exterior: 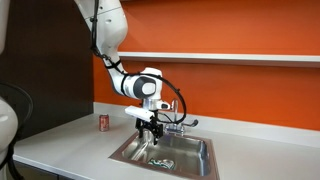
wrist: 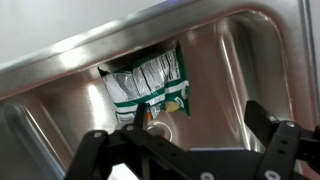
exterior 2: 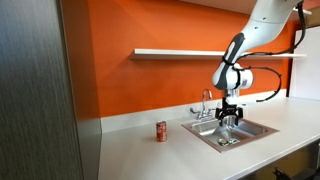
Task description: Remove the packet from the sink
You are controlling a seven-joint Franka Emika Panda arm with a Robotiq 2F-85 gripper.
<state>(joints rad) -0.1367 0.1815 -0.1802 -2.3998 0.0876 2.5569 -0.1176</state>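
Observation:
A silver and green packet [wrist: 148,82] lies flat on the bottom of the steel sink [wrist: 225,60], next to the round drain [wrist: 162,128]. In the wrist view my gripper [wrist: 190,125] is open and empty above the sink floor, with the left finger over the packet's lower edge and the right finger over bare steel. In both exterior views the gripper [exterior: 150,128] [exterior 2: 230,116] hangs just above the sink basin [exterior: 195,160] [exterior 2: 262,128]. The packet shows faintly in the basin [exterior: 160,160].
A red can [exterior: 102,122] [exterior 2: 161,131] stands on the white counter beside the sink. A faucet [exterior: 178,122] [exterior 2: 205,104] rises at the sink's back edge. A shelf [exterior 2: 190,52] runs along the orange wall above.

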